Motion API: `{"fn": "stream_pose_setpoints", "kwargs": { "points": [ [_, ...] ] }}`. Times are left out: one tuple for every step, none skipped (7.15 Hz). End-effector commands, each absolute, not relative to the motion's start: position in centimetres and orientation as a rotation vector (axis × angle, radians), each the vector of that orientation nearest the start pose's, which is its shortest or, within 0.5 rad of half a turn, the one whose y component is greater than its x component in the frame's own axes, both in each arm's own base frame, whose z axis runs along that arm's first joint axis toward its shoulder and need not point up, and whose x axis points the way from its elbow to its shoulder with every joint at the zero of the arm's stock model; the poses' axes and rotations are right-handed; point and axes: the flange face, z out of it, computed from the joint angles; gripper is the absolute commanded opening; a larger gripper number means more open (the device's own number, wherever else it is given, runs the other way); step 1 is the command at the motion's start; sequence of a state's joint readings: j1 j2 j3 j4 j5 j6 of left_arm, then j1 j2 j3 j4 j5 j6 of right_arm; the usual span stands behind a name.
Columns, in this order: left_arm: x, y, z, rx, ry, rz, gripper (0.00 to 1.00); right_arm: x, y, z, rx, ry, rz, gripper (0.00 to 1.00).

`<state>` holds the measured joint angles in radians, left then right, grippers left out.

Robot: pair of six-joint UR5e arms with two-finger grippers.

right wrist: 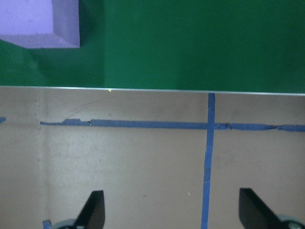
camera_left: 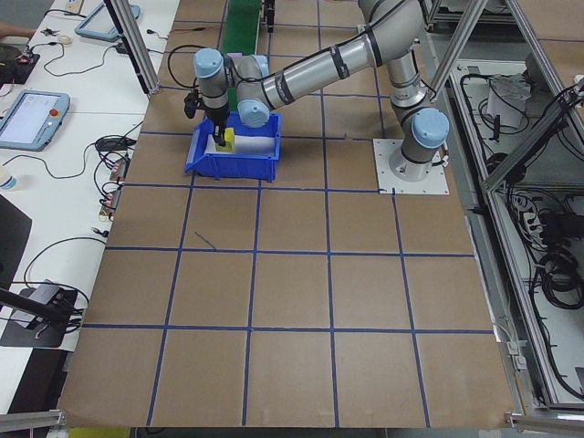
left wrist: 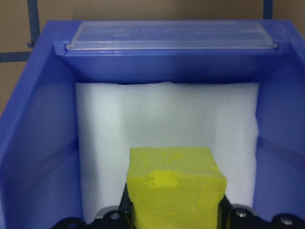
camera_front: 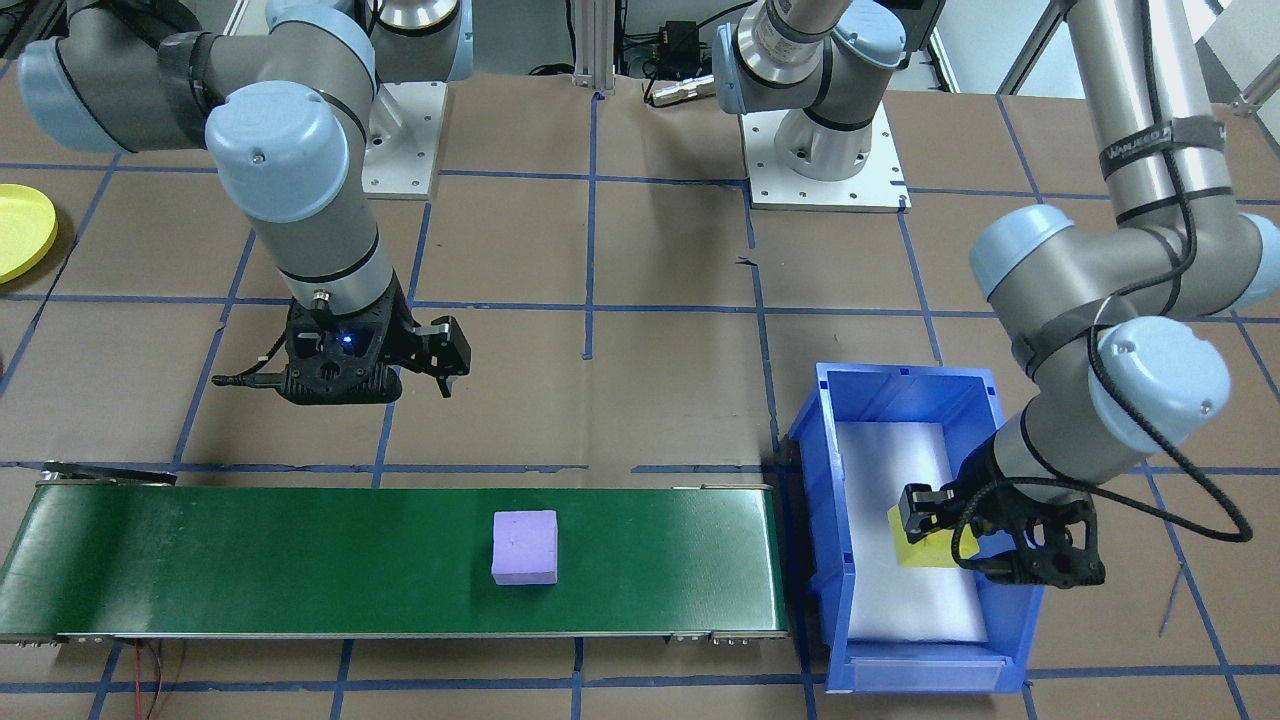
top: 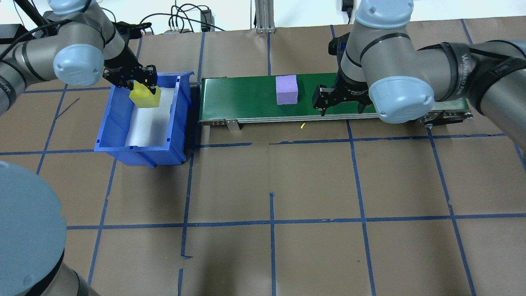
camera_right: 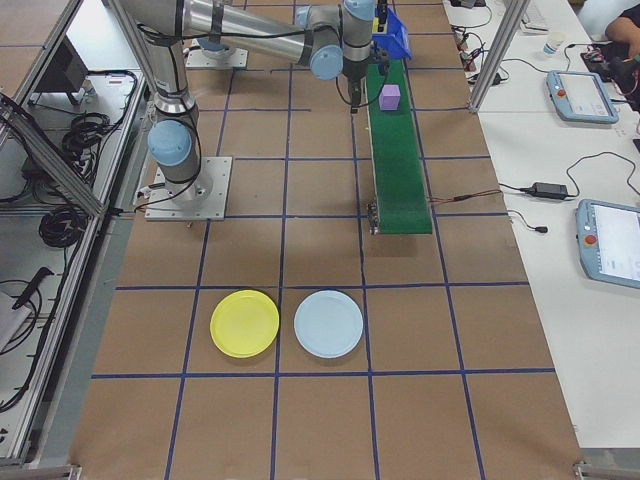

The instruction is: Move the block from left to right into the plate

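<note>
Overhead exterior view: the left tool [top: 141, 82] is seen pinching a yellow foam cube [top: 145, 96] inside the blue rectangular plastic bin [top: 181, 123], above its white foam liner [top: 144, 127]. This is judged to be the pick-up step, with the cube gripped but not yet carried out of the bin. The next move is judged to call for a lift clear of the bin's walls, then a set-down on the green conveyor belt [top: 246, 96] just beside the bin. A lilac foam cube [top: 287, 89] is lying on the belt, well apart from the bin, so the set-down spot near the bin end is not blocked by it. The right tool [top: 341, 109] is held spread and empty over the bare table beside the belt, beyond the lilac cube as seen from the bin. The round bright yellow plastic plate [camera_right: 245, 323] rests on the counter far from the bin, past the belt's other end, just beside a pale blue round plate [camera_right: 329, 323].
</note>
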<state>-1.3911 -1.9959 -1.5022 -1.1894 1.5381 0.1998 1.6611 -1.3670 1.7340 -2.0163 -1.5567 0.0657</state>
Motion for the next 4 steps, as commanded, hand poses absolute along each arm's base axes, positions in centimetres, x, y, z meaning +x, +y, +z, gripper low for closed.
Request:
{"fn": "stream_pose_setpoints", "kwargs": {
  "points": [
    [-3.2,-62.0,38.4,0.015,3.168,-0.015,0.25,13.6,-58.8,36.3,0.078,3.107,-0.237,1.0],
    [-6.2,-60.9,40.4,-0.002,3.163,-0.058,0.25,10.8,-60.5,36.9,0.146,3.102,-0.265,1.0],
    [-10.6,-60.3,41.2,-0.051,3.168,-0.103,0.25,7.1,-61.7,36.8,0.161,3.108,-0.267,1.0],
    [-14.9,-60.0,41.1,-0.07,3.175,-0.151,0.25,2.1,-62.3,36.4,0.081,3.126,-0.264,1.0]
  ]
}}
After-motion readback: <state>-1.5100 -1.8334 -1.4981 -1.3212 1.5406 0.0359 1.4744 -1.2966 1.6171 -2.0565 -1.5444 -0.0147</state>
